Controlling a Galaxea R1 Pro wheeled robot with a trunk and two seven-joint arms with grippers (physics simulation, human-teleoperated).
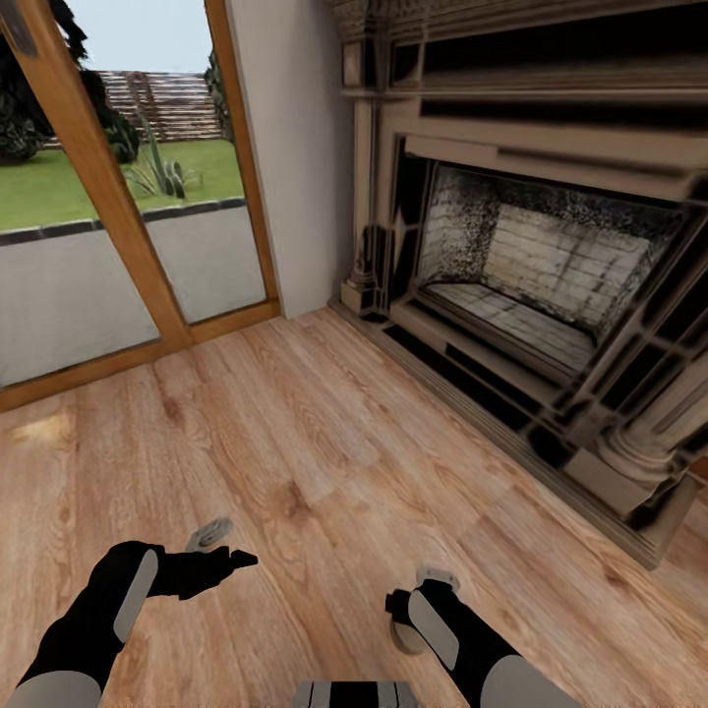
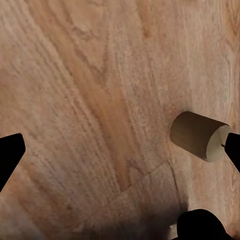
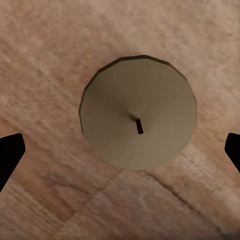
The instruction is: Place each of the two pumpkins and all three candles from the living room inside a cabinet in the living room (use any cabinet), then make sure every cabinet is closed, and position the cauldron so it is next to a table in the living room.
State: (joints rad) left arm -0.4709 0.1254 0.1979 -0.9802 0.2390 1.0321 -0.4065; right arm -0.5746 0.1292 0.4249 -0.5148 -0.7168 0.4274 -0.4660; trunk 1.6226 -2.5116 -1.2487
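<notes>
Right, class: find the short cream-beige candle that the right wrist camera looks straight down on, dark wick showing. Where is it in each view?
Head view: short cream-beige candle, a sliver low, right of centre, beside the black right wrist.
Right wrist view: centre, top facing the camera.
Left wrist view: a candle by one fingertip; cannot tell if it is the same.
Shared landmark: wood plank floor.
</notes>
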